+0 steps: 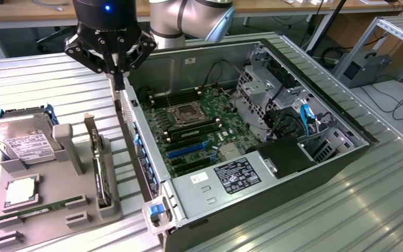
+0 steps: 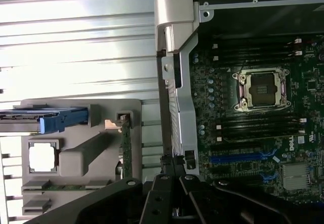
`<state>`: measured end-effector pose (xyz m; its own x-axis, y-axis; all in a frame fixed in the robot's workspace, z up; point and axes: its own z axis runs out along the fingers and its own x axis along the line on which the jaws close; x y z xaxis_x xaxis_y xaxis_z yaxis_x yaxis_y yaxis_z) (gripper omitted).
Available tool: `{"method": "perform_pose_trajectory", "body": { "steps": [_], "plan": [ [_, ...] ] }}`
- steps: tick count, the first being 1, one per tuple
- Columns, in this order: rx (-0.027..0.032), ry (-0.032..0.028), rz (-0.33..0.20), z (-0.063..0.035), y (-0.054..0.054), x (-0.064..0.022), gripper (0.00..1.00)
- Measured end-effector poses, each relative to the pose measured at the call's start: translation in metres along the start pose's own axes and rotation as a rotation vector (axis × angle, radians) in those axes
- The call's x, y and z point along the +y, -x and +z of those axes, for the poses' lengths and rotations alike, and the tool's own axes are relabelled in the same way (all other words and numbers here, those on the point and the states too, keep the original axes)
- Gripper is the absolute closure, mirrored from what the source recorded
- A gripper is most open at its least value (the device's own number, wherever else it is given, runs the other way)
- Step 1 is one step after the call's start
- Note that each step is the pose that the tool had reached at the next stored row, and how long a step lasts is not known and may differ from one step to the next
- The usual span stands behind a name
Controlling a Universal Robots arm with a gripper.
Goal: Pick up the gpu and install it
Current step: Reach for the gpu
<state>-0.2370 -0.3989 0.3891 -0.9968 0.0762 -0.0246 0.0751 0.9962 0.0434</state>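
Observation:
The gpu (image 1: 101, 173) stands on edge in a slot of the grey holder tray (image 1: 54, 210), at the exterior view's left, its silver bracket pointing up. In the wrist view the gpu (image 2: 126, 150) appears edge-on as a thin green strip. My gripper (image 1: 119, 84) hangs shut and empty above the rear wall of the open computer case (image 1: 142, 131), well apart from the gpu. In the wrist view my gripper (image 2: 174, 183) sits over that same case wall (image 2: 177, 82). Blue expansion slots (image 1: 187, 149) lie on the motherboard (image 1: 201, 123) inside the case.
The tray also holds a hard drive in a blue frame (image 1: 19, 139), a CPU (image 1: 21, 190) and a RAM stick (image 1: 30, 212). Drive cages and cables (image 1: 285, 115) fill the case's far side. The power supply (image 1: 236, 176) sits at its near end. Ribbed metal tabletop (image 1: 48, 84) surrounds everything.

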Motion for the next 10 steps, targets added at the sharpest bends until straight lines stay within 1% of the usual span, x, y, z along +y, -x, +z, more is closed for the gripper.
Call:
{"method": "perform_pose_trajectory", "body": {
  "steps": [10],
  "plan": [
    [0.0000, 0.0000, 0.000, 0.0005, -0.0073, -0.0006, 0.89]
  ]
}}
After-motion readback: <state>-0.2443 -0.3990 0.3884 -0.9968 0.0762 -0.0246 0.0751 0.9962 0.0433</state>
